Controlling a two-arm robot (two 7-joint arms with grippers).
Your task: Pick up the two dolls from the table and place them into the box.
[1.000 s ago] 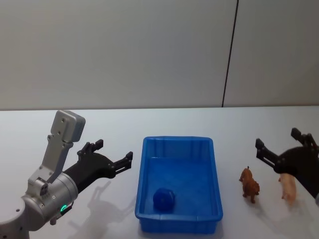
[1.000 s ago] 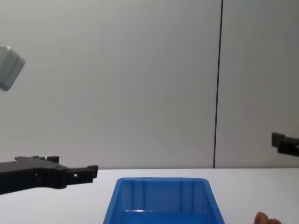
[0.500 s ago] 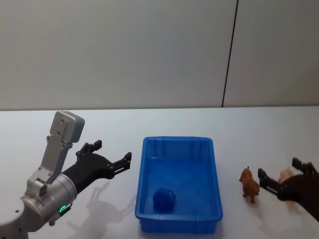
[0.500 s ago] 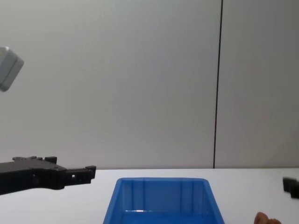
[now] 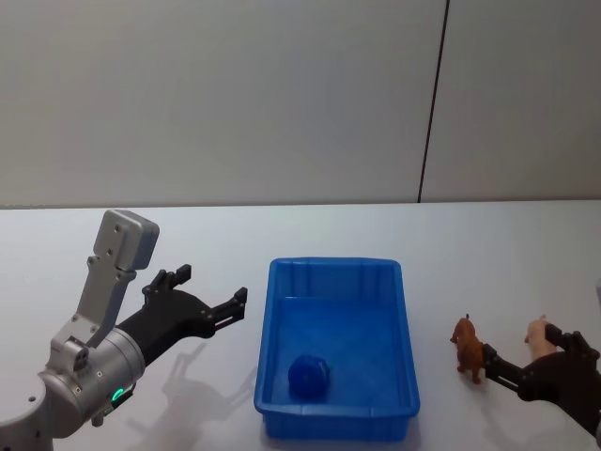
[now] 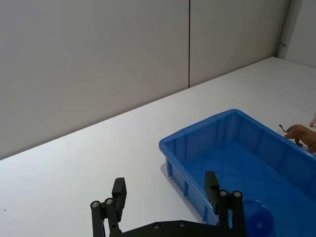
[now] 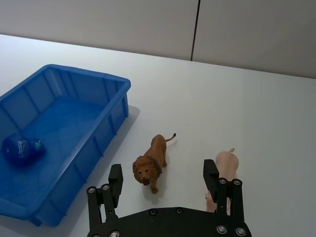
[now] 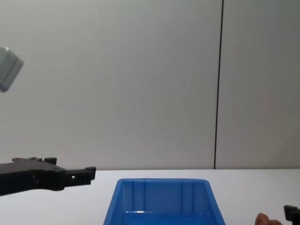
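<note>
table (image 5: 282,235): white tabletop, carries everything.
box (image 5: 335,264): blue open bin, mid tabletop twd near edge.
left gripper (image 5: 214,284): hovers above tabletop left of box, fingers spread wide, holds nothing; idle.
right gripper (image 7: 163,169): low over near-right part of tabletop, fingers spread wide, nothing held; points at the two animal figures.
lion doll (image 7: 152,158): brown, upright on tabletop, betw box's right wall & pig, apart from both.
pig figure (image 7: 223,165): pink, just right of lion, right in front of one R finger.
blue object (image 5: 308,376): rounded, already in box, near its front-left corner.
step: 0 of 2 dolls done; R arm lining up on lion, no contact yet.
next: prob. centre jaws on lion w/ pig outside, ease fwd, close, lift, carry over box rim.
writing: pale mark on blue object, not legible; no brands seen.
</note>
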